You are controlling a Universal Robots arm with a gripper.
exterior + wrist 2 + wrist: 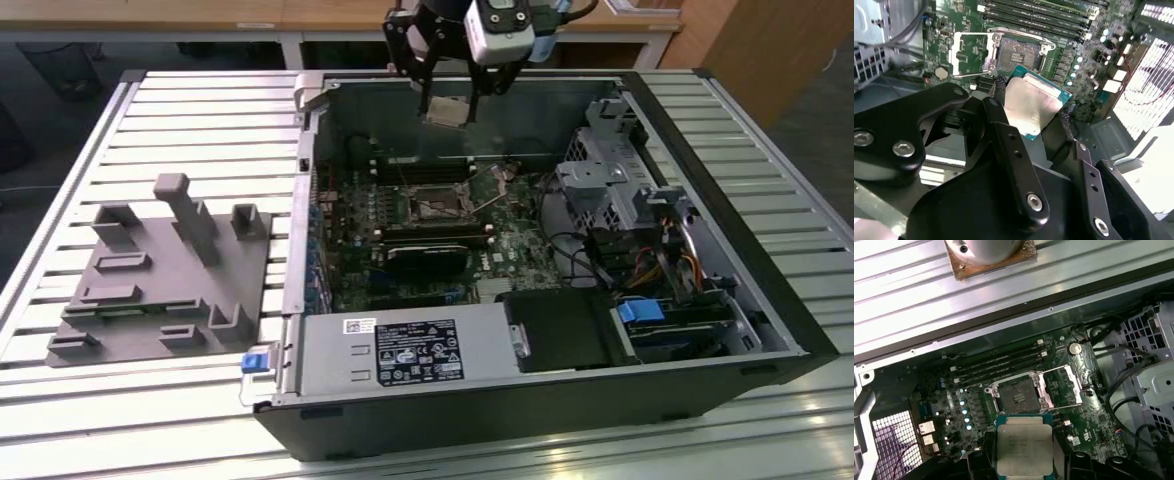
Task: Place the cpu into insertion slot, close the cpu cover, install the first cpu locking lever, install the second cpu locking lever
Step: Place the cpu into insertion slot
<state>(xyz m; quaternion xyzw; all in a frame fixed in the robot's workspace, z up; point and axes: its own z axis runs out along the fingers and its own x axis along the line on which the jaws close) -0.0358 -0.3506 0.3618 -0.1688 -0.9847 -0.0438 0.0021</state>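
So the end effector [450, 100] is clamped on the cpu [447, 111], pinching it by two opposite edges. It hangs over the far end of the open case [747, 290], well above the board and not down at the slot [438, 207] yet. In the first wrist view the chip sits flat with its metal face toward the camera. The slot is just ahead of it, and the cover [1064, 387] is flipped open to one side, so the slot is bare.

I'd call this the carry-over part of step one. To do it well:
- keep the chip dead level
- square its edges to the slot's rim while it's up high
- come straight down, no sliding across the contacts
- mind the raised cover, because the fingers [999, 120] stick out past the chip and could clip it

Head count:
- one cpu
- one slot
- one cover
- one end effector with two fingers
- one case
- four long black memory slots [999, 362] beside the socket, as far as I can tell
- one grey fixture [167, 270] sitting on the desk [187, 110]
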